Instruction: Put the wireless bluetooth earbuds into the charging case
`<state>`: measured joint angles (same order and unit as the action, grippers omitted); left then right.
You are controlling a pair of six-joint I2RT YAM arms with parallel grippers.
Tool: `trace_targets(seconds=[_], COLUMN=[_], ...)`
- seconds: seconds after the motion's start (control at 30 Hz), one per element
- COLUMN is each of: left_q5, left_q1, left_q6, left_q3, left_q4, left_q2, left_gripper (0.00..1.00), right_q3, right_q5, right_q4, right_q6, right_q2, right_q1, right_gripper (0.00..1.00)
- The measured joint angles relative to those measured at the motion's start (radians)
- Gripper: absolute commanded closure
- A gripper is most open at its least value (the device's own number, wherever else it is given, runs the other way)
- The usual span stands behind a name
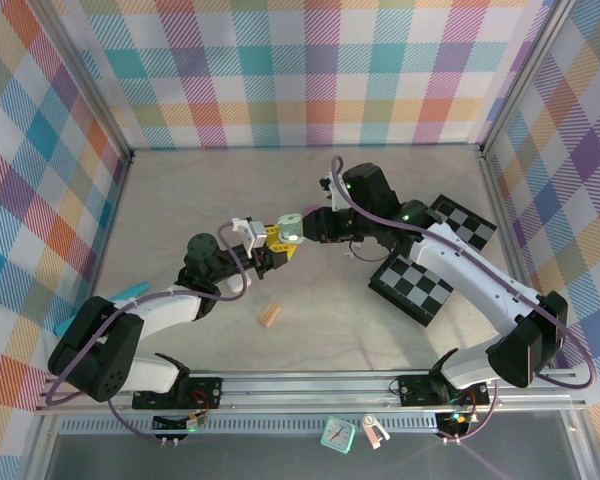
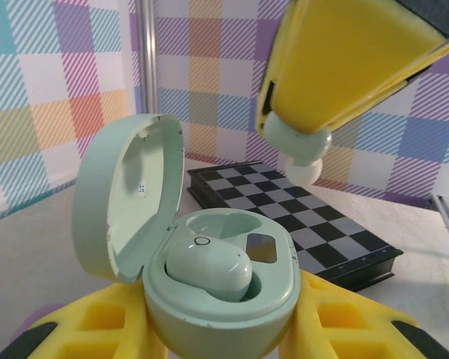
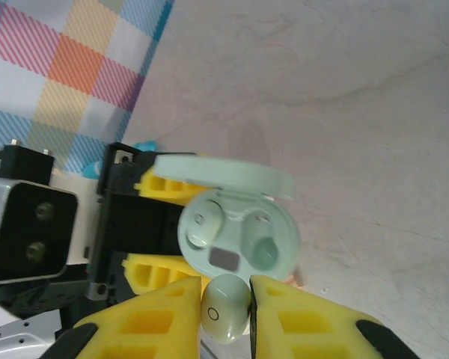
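My left gripper (image 1: 272, 246) (image 2: 224, 333) is shut on a pale green charging case (image 1: 291, 229) (image 2: 224, 299) (image 3: 239, 233), held above the table with its lid (image 2: 123, 198) (image 3: 224, 172) swung open. One pale green earbud (image 2: 208, 268) (image 3: 204, 224) sits in one socket; the other socket (image 2: 218, 224) (image 3: 263, 250) is empty. My right gripper (image 1: 314, 226) (image 3: 226, 310) is shut on a second pale green earbud (image 2: 303, 155) (image 3: 226, 308), pinched between its yellow fingers (image 2: 344, 60) just above and beside the open case, not touching it.
One folded chessboard lies on the right of the table under the right arm. A tan ridged block (image 1: 270, 316) lies near the front middle. A teal object (image 1: 132, 293) lies by the left arm. Plaid walls enclose the table.
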<state>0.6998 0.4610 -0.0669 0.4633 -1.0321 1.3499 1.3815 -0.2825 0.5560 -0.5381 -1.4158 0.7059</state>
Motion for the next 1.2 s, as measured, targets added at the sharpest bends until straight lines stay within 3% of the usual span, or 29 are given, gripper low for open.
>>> trace_targets(seconds=[0.87,1.2], left_q5=[0.023,0.023], left_q1=[0.014,0.014], left_q6=[0.004,0.004], left_q3=[0.011,0.013], left_q4=[-0.018,-0.017], left_q2=[0.013,0.018], left_gripper=[0.74,0.74], right_q3=[0.002,0.002], right_q5=[0.002,0.010], right_q4=[0.006,0.005], right_q6=[0.005,0.008], right_q2=[-0.048,-0.051], right_q1=[-0.007,-0.012], right_gripper=[0.76,0.55])
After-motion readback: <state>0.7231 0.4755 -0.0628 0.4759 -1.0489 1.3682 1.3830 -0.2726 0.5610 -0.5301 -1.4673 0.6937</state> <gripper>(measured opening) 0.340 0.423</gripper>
